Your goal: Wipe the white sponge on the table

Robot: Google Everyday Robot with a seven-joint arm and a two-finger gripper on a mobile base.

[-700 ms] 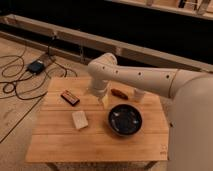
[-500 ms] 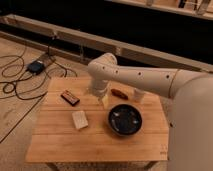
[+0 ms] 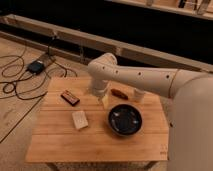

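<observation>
On the table [image 3: 60, 145], the white sponge [image 3: 79, 120] lies near but apart from the released, empty hand [image 3: 104, 101].

- white arm [image 3: 150, 80] reaches in from the right, bent at a raised joint.
- tool [image 3: 104, 101] points down, well above the surface [image 3: 60, 145], jaws apart, holding nothing.
</observation>
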